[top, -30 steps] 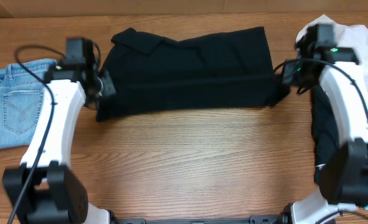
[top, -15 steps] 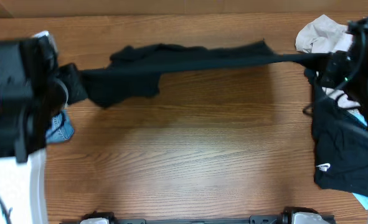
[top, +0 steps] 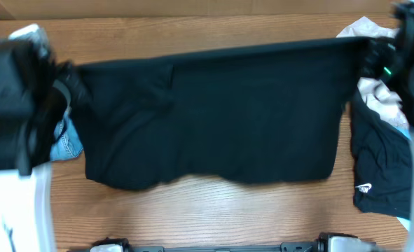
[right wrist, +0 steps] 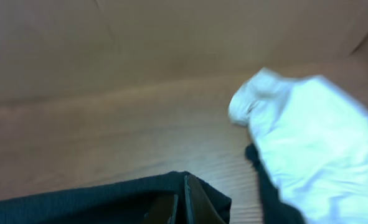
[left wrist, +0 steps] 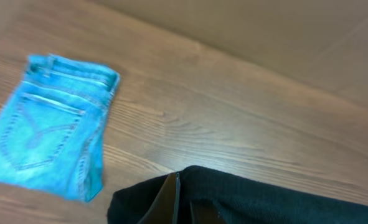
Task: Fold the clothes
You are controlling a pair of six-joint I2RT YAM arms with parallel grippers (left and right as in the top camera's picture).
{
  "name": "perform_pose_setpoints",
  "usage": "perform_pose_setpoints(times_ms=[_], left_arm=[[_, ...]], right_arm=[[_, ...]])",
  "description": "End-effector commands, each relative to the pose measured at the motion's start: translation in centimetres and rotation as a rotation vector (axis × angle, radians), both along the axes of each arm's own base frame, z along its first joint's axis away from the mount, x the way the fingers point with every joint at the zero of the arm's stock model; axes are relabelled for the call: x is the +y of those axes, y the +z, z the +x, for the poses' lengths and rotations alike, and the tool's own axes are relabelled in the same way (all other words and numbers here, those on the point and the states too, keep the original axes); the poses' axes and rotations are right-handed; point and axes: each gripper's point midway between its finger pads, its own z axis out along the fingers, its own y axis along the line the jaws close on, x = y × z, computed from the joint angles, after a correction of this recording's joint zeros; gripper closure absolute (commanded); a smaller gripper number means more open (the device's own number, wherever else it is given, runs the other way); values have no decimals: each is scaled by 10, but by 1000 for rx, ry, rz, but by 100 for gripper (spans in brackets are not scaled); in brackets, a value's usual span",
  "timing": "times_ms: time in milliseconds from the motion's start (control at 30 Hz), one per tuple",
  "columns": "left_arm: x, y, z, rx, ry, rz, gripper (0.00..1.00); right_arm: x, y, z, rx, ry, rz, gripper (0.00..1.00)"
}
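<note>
Far left: light-blue jeans (left wrist: 47, 146) lie flat on the wood table (left wrist: 233, 130), folded, back pocket facing up. In the overhead view only a corner of them shows, the rest is hidden under the left arm (top: 21, 196).

Left gripper (top: 72, 87): jaws together, clamped on the upper left corner of the black top (top: 214, 119). In the left wrist view the dark fabric bunches around the fingers (left wrist: 166, 198) at the bottom edge of the frame. This arm is blurred in the overhead view.

Middle: the black top is lifted and stretched tight between the two grippers. Its top edge is a nearly straight line, sitting a bit further up the frame on the right end. Below that it hangs as one wide sheet, with some wrinkles near the left third and a wavy lower hem. From overhead it covers most of the table's centre. Cannot tell whether the hem touches the wood.

Right gripper (top: 369, 52): jaws together, pinching the upper right corner of the top. In the right wrist view the cloth is folded over the fingertips (right wrist: 187, 199).

Far right: an off-white shirt (right wrist: 314, 143) sits crumpled at the back corner, partly behind the right arm (top: 413, 91). Beside it, toward the front edge, lies a black logo garment (top: 378, 164) with a small white logo (top: 364, 187) near its front left corner.
</note>
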Motion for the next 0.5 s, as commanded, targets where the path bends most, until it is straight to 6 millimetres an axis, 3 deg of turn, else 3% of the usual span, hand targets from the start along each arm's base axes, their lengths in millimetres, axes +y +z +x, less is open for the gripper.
perform_pose_setpoints(times_ms=[0,100,200,267,333,433,467], left_arm=[[30,-52,66,111,71,98,96],[33,-72,129,52,19,124,96],[31,-56,177,-56,-57,153,96],[37,-19,191,-143,-44,173,96],[41,26,191,-238,-31,181,96],[46,103,172,-401,-19,200,96],[46,124,163,-442,-22,217,96]], right_arm=[[-10,-67,61,117,25,-11,96],[-13,-86,114,39,15,9,96],[-16,-57,137,-82,-44,74,96],[-16,-13,140,-182,-58,94,96],[-17,36,134,-273,-59,82,96],[-22,106,111,-386,-85,41,96],[-23,121,103,-407,-95,35,96]])
